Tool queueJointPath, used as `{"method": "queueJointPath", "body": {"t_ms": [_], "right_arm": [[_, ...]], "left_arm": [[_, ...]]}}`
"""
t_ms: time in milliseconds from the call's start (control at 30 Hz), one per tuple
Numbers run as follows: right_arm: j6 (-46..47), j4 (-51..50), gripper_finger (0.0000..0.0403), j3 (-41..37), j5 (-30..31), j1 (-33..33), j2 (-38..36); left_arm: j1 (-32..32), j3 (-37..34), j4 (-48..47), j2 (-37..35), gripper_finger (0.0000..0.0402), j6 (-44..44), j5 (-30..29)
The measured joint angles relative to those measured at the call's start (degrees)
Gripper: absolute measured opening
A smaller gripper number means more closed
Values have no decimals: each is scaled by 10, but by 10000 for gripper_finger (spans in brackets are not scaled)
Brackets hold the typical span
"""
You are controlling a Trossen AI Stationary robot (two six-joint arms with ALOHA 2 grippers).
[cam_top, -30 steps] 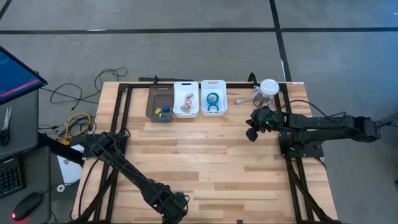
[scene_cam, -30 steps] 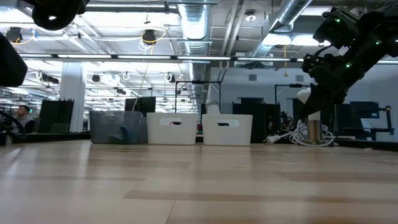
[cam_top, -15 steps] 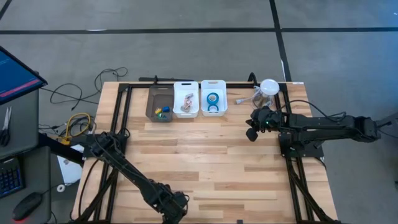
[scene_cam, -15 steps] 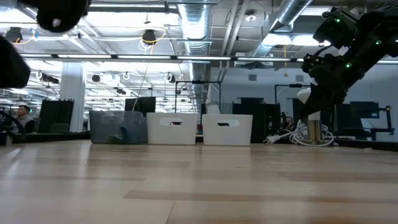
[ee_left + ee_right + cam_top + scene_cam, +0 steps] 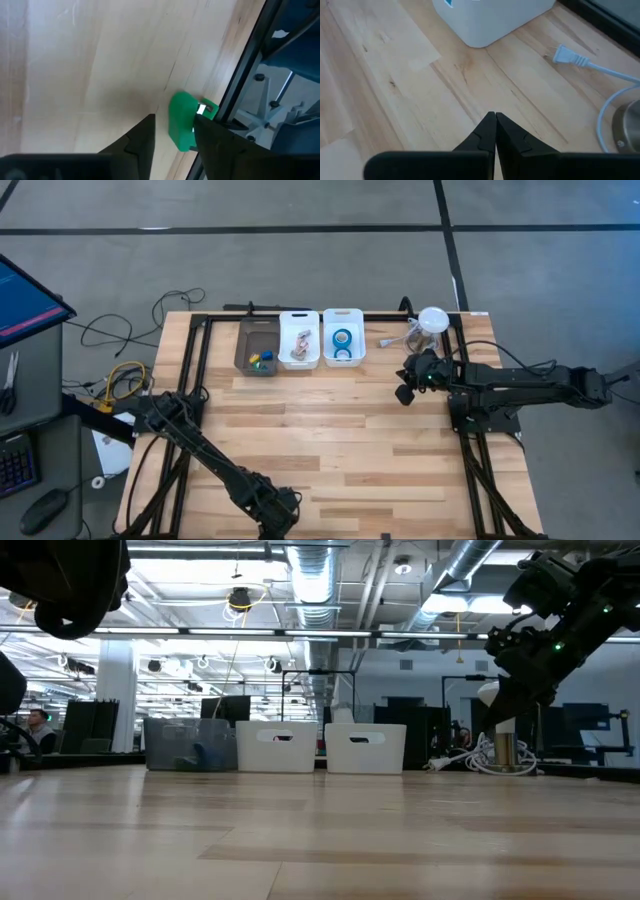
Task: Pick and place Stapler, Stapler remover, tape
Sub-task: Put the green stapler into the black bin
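A small green thing with a metal piece [image 5: 183, 120], stapler or stapler remover I cannot tell, lies on the wood at the table's near edge, beside the black frame rail. My left gripper [image 5: 176, 137] [image 5: 272, 518] points steeply down over it, open, one finger on each side; touch is not plain. Two blue tape rolls [image 5: 342, 343] lie in the right white bin. My right gripper [image 5: 495, 122] [image 5: 403, 393] hangs shut above the table's far right part, holding nothing.
At the far edge stand a grey bin [image 5: 256, 346] with small coloured blocks and two white bins [image 5: 299, 342]. A white round-based object with a cord [image 5: 430, 321] and a plug [image 5: 567, 54] lie at the far right. Black frame rails [image 5: 250, 75] run along the table's edges.
My left arm has sunk a little toward the table at its near edge; in the low view its dark bulk now fills more of the upper left corner. The right arm has kept still.
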Motion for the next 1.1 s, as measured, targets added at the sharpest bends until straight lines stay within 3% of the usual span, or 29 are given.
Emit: {"method": "queueJointPath", "body": {"t_ms": [400, 800, 1100], "right_arm": [[0, 0, 1, 0, 1, 0, 0], [1, 0, 1, 0, 1, 0, 0], [2, 0, 1, 0, 1, 0, 0]], "left_arm": [[0, 1, 2, -1, 25, 1, -5], [6, 0, -6, -1, 19, 20, -25], [48, 0, -25, 0, 11, 74, -31]]}}
